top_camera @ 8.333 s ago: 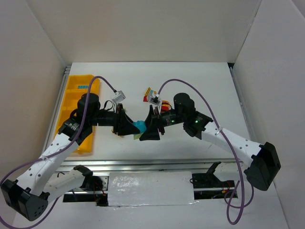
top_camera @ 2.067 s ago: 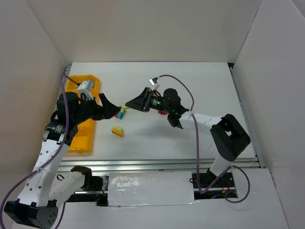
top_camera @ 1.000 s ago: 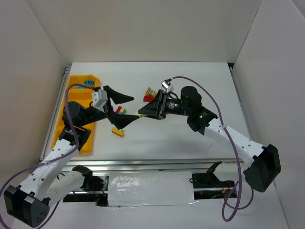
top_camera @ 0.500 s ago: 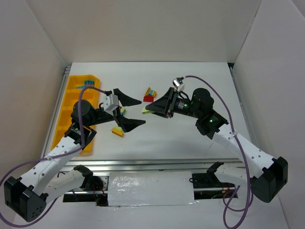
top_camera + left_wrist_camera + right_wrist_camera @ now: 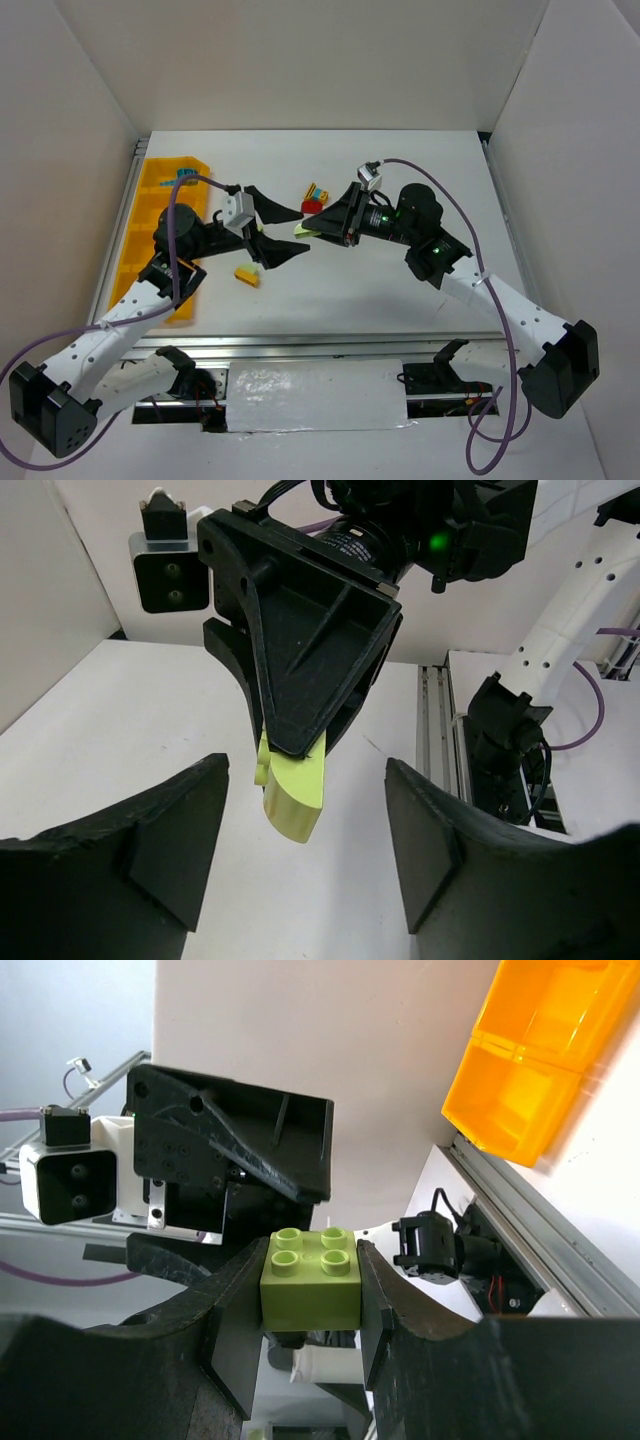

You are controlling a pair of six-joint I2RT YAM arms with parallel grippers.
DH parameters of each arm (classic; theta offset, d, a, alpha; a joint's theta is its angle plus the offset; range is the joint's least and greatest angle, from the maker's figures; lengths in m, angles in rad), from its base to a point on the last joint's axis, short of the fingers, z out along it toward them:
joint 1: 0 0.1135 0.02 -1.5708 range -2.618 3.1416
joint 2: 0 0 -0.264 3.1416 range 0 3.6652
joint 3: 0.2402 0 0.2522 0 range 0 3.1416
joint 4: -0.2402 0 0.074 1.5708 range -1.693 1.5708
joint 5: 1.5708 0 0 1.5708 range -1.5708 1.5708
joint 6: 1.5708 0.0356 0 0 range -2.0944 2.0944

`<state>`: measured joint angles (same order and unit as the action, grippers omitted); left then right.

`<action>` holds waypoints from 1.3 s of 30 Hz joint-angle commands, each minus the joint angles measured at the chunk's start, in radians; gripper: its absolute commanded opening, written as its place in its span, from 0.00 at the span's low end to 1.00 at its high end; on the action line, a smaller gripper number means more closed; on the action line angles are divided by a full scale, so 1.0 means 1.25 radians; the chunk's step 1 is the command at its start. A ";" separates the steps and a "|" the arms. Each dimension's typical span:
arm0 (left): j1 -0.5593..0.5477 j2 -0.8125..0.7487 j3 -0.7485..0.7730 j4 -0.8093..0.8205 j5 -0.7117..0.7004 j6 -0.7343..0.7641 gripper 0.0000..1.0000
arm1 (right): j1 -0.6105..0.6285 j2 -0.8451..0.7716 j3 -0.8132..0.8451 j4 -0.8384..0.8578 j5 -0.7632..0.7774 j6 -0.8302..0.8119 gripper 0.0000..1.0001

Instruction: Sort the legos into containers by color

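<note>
Our left hand [image 5: 305, 852] has swung in to face our right hand [image 5: 311, 1300], which pinches the pale green lego [image 5: 309, 1278] in the air, mid-frame from above. We think a pass toward the yellow tray [image 5: 146, 200] comes next. The left wrist view shows the left hand spread around the lego, not touching.

I work in a robotics lab test cell; plain white panels [image 5: 300, 60] box in my white table [image 5: 400, 290]; an aluminium rail [image 5: 330, 345] runs along its near edge; purple cables [image 5: 172, 230] loop loose off my left arm [image 5: 105, 335] and right arm [image 5: 515, 312].
</note>
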<state>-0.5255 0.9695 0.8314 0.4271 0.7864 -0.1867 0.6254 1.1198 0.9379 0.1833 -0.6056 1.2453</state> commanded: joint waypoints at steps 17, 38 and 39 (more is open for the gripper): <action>-0.012 0.045 0.055 0.049 -0.079 -0.024 0.00 | 0.004 0.011 0.002 0.071 -0.031 0.008 0.00; 0.134 0.070 0.081 -0.233 -0.779 -0.167 0.00 | -0.227 -0.013 -0.115 0.030 -0.038 -0.055 1.00; 0.168 0.106 0.093 -0.269 -0.868 -0.226 0.00 | -0.229 -0.018 -0.116 0.024 -0.032 -0.062 1.00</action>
<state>-0.4160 1.0454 0.8825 0.2310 0.0734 -0.3119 0.3573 1.1378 0.8051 0.2104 -0.6472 1.2160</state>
